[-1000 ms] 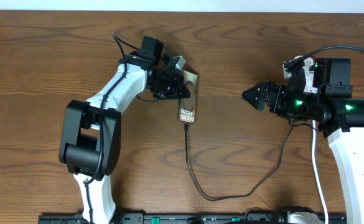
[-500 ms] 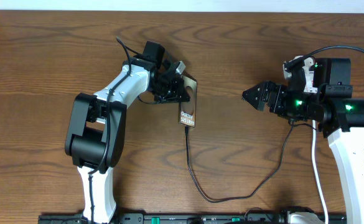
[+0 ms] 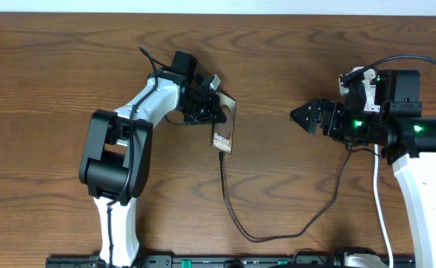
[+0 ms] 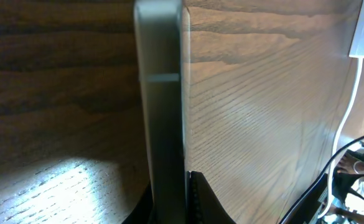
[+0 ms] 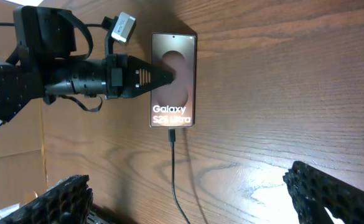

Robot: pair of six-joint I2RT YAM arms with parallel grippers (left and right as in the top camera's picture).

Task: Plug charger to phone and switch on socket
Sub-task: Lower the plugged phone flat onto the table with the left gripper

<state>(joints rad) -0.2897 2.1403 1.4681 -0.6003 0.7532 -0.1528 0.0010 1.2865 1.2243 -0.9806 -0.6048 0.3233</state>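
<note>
**One phone clamped, cable in**

Grey-bronze phone (image 3: 224,128), with white "Galaxy" lettering and a dark oval, sits mid-table (image 3: 337,45), the charger (image 3: 229,201) plugged into its near end. Left gripper (image 3: 218,112) pinches its edge; right gripper (image 3: 298,114) hangs well apart, fingers spread. Since a second ago the left arm (image 3: 150,100) has swung its elbow rightward; the phone has barely shifted.

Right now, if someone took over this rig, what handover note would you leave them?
Left gripper: shut on the phone, clamping one long edge.
Right gripper: open and empty, hovering to the phone's right.
Charger: its plug sits in the phone's bottom port, and the cable loops off toward the lower right.
Done: charger plugged into the phone.
Left: switch on the socket. Only what may be its white end shows, at a corner of the left wrist view, with no switch visible.
</note>
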